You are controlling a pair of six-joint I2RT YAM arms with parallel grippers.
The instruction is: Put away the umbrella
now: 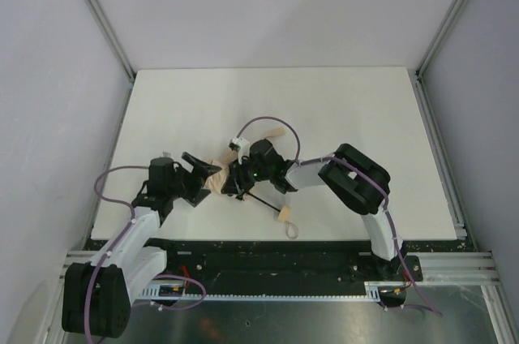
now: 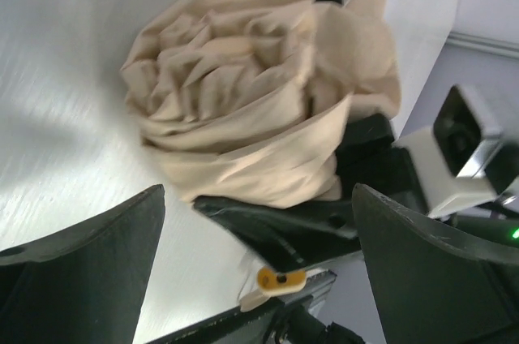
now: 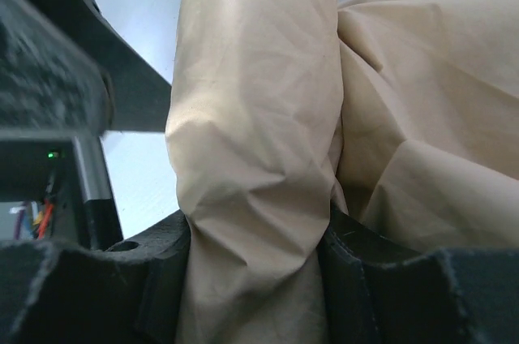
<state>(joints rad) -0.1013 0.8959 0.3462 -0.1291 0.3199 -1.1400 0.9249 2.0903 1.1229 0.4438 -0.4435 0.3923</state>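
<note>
While its small handle (image 1: 285, 214) and loop strap (image 1: 292, 231) lie near the front edge of the white surface (image 1: 340, 109), the umbrella (image 1: 214, 179) stretches away, its thin black rod (image 1: 261, 202) leading up to the tan cloth (image 2: 243, 101). The right hand (image 1: 238, 178) pinches a fold of that cloth, likely to keep it bunched. The left hand (image 1: 200, 172) sits just beside, fingers (image 2: 97, 263) spread wide, holding nothing, maybe ready to gather the loose cloth
</note>
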